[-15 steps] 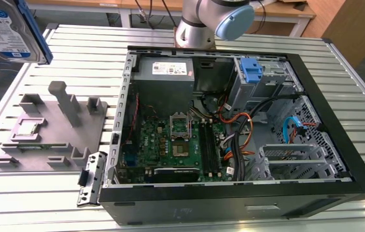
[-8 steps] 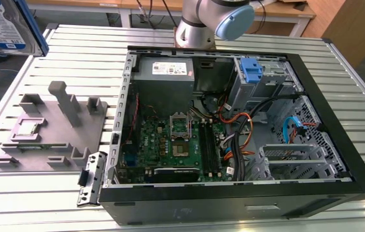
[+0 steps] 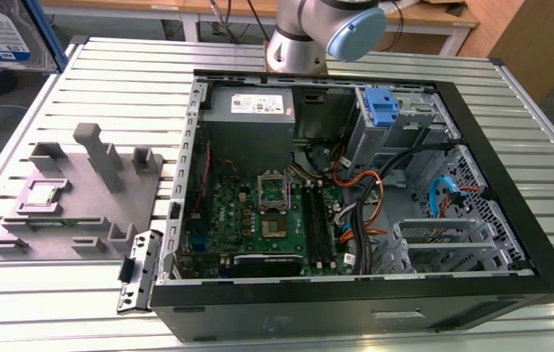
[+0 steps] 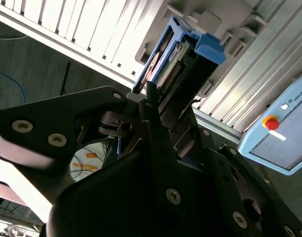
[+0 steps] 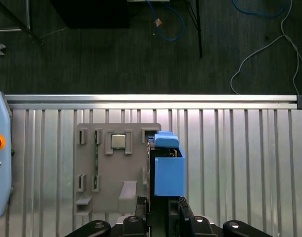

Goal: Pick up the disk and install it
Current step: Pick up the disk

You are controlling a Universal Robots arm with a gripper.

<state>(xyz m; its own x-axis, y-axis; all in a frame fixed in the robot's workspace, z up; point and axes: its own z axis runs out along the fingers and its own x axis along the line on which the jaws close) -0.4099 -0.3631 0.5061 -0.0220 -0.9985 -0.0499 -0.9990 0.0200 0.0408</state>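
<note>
**Disk, held in gripper — aloft over the table**

Disk (image 5: 168, 170): a silver drive in a blue plastic bracket, seen edge-on in the first wrist view.
Gripper (image 5: 162, 203): jaws drawn in against the drive's two flat sides at its near end, clamping it firmly, with the rest of the drive standing out beyond the fingers.
Beneath it in that view: a grey fixture plate (image 5: 104, 170) carrying a square chip (image 5: 120, 141), lying on the slatted metal table (image 5: 240, 163). The disk overlaps one edge of the plate.
Pale blue pendant (image 5: 0, 163) with a red button at the table's side.

In the exterior view the drive's white-and-blue label shows in the upper corner at the exterior view's left — well apart from the open computer case (image 3: 511, 242). A bare blue latch (image 3: 382, 106) sits in the case's drive bay. The arm (image 3: 321, 33) rises behind the case.
</note>
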